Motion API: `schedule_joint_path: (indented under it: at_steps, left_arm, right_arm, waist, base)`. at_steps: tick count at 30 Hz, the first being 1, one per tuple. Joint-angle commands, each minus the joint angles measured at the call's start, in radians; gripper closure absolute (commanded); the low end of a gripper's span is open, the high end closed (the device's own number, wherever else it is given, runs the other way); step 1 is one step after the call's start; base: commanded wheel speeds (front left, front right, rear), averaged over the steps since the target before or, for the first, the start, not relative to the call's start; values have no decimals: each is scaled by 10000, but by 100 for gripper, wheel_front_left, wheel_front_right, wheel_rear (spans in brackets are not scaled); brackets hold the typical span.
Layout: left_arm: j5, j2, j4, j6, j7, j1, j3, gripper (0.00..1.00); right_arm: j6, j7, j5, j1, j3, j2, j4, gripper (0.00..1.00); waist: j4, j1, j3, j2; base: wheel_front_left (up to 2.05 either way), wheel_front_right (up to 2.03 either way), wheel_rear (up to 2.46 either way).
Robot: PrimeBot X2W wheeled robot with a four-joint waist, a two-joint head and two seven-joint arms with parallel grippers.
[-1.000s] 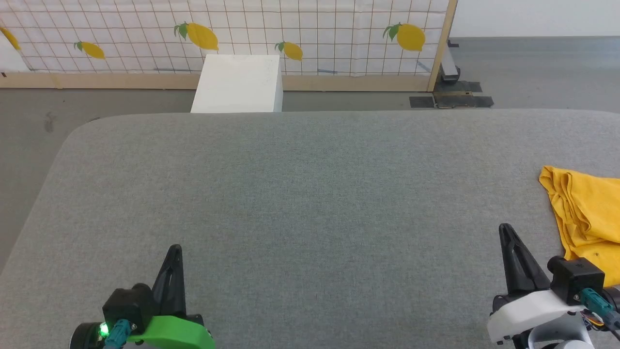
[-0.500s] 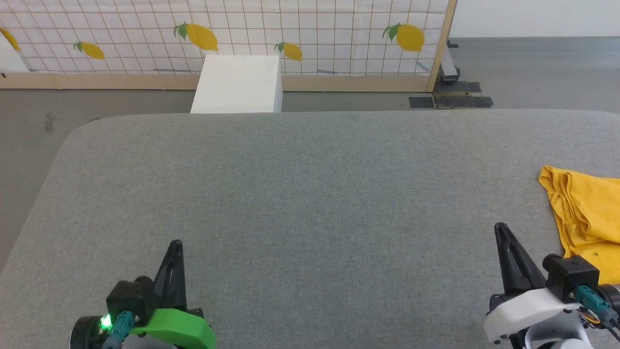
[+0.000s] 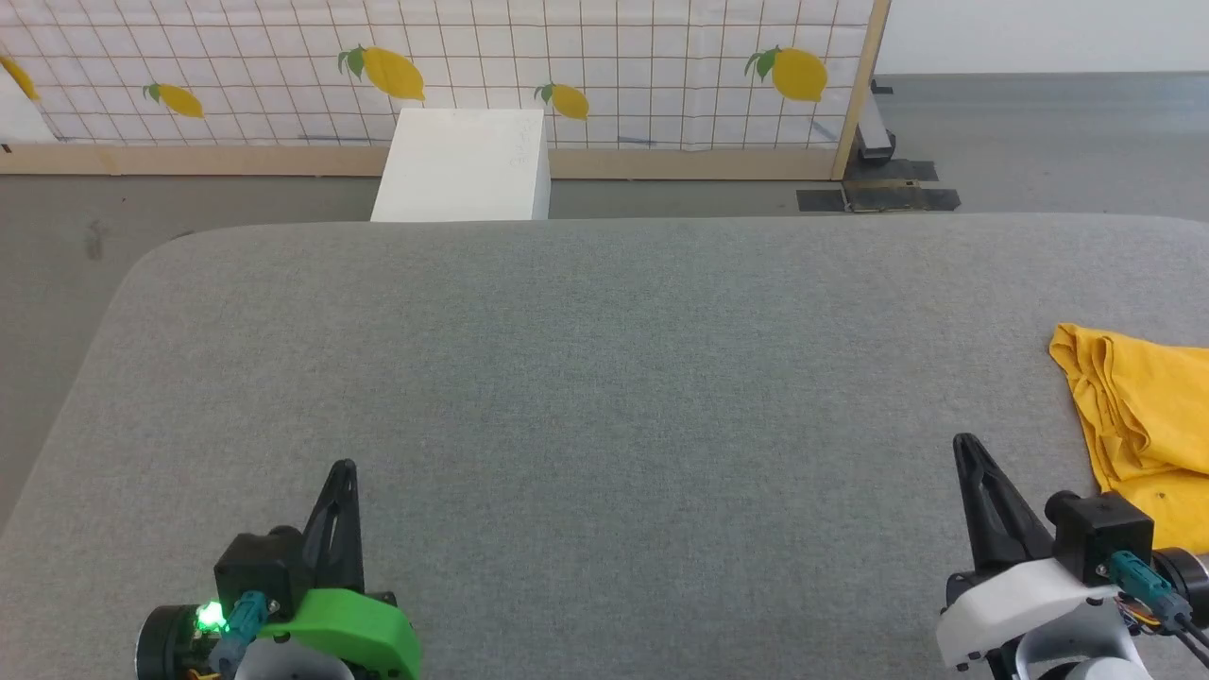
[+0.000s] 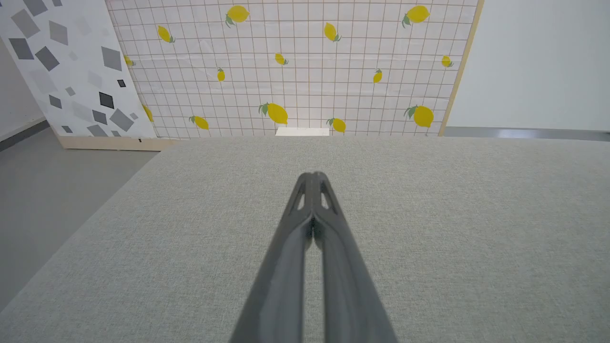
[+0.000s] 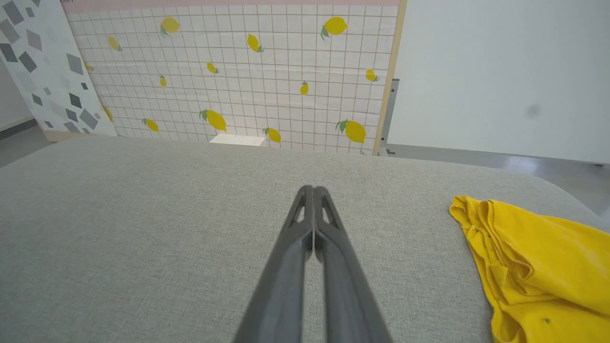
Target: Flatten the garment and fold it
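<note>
The garment [image 3: 1148, 420] is a crumpled mustard-yellow heap at the right edge of the grey padded table [image 3: 604, 378], partly cut off by the head view's border; its print is hidden. In the right wrist view the garment [image 5: 538, 267] lies to the right of my fingers, apart from them. My right gripper [image 3: 963, 444] is shut and empty, just left of the cloth near the front edge; its tips [image 5: 310, 189] meet. My left gripper [image 3: 346, 468] is shut and empty at the front left, far from the cloth, with its fingers [image 4: 312, 176] pressed together over bare table.
A white box [image 3: 463, 165] stands on the floor behind the table's far edge. A lemon-print grid panel [image 3: 472, 66] with a wooden frame closes off the back. Grey floor [image 3: 57, 246] lies past the table's rounded left corner.
Both grippers have crept slightly forward over the table, the right one also drifting a little left. The garment has not moved.
</note>
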Motion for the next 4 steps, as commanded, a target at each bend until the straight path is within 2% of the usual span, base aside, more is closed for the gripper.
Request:
schedule_joint_path:
  at_steps: [1, 4]
  left_arm:
    - [133, -110, 45, -85, 87, -212, 96, 100]
    - [223, -160, 61, -122, 145, -244, 149, 100]
  right_arm:
    - [-11, 48, -83, -206, 45, 14, -77, 100]
    - [-11, 88, -101, -217, 71, 14, -96, 100]
  waist:
    - [-1, 0, -1, 0]
    - [-3, 0, -4, 0]
  base:
    - [0, 0, 0]
    - [0, 0, 0]
